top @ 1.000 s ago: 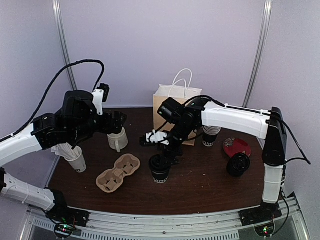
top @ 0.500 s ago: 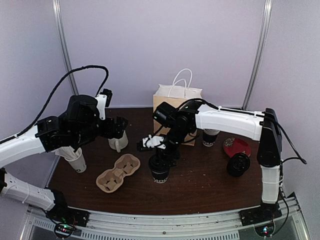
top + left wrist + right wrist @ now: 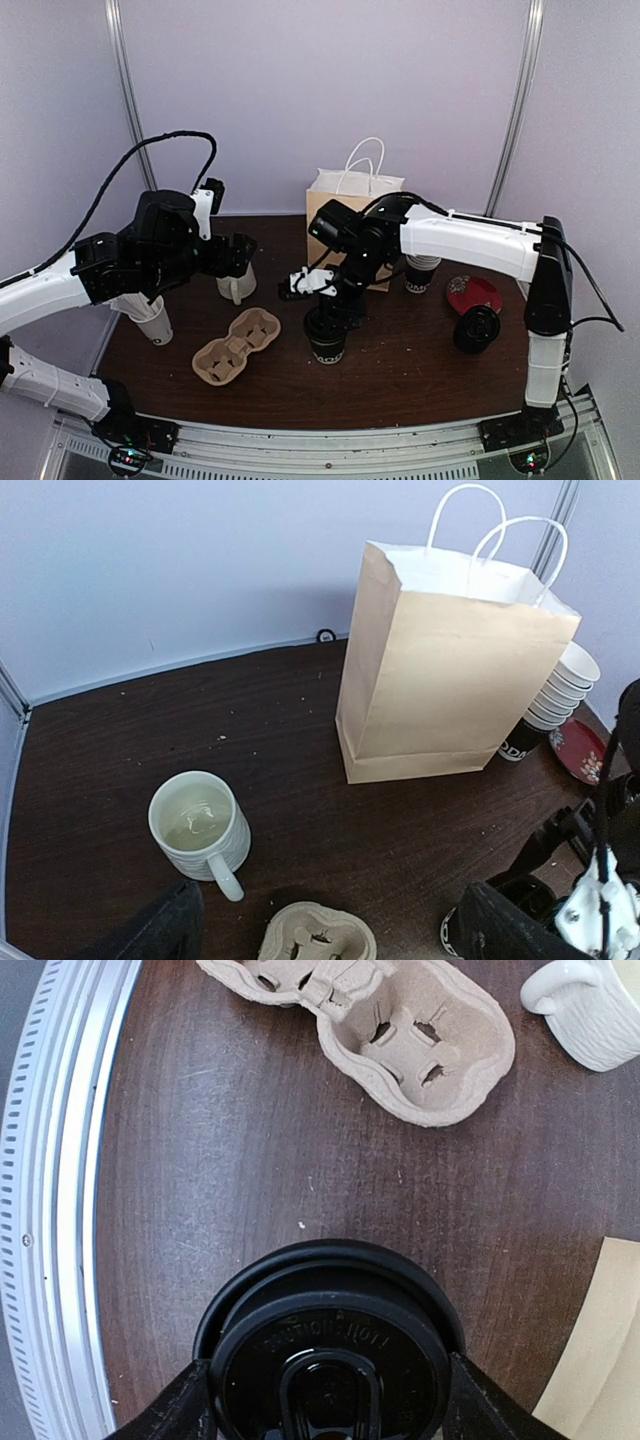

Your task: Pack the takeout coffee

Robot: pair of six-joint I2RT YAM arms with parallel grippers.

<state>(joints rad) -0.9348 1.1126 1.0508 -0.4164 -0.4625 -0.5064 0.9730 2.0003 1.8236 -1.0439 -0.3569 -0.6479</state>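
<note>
While the right gripper (image 3: 328, 1395) hangs straight over it, one lidded black cup (image 3: 330, 1345) stands upright on the table (image 3: 200, 1180), mid-width and toward the near edge. Fingers (image 3: 175, 1410) sit tight in on either side of the lid rim. It's black on black, but they grip the cup. Cup appears to rest on the table.

Second black cup (image 3: 476, 328), lid on, lies on its side by the right edge, well apart, nothing on it.

Pulp carrier (image 3: 235, 345) lies just left of the first cup, near-left area, wells empty. Paper bag (image 3: 352, 215) is upright at the back edge behind the first cup, contents not visible.

Left gripper (image 3: 237, 255) is spread wide with nothing in it, above the white mug (image 3: 197, 825), back-left.

Stack of cups (image 3: 420, 272) and red dish (image 3: 473, 293) sit right of the bag; white cup of sticks (image 3: 152, 318) is at the left edge.

Progress, my read: early. Lids are on, but no cup seen in carrier or bag. Left to do: both cups into the carrier, then probably the carrier into the bag.
</note>
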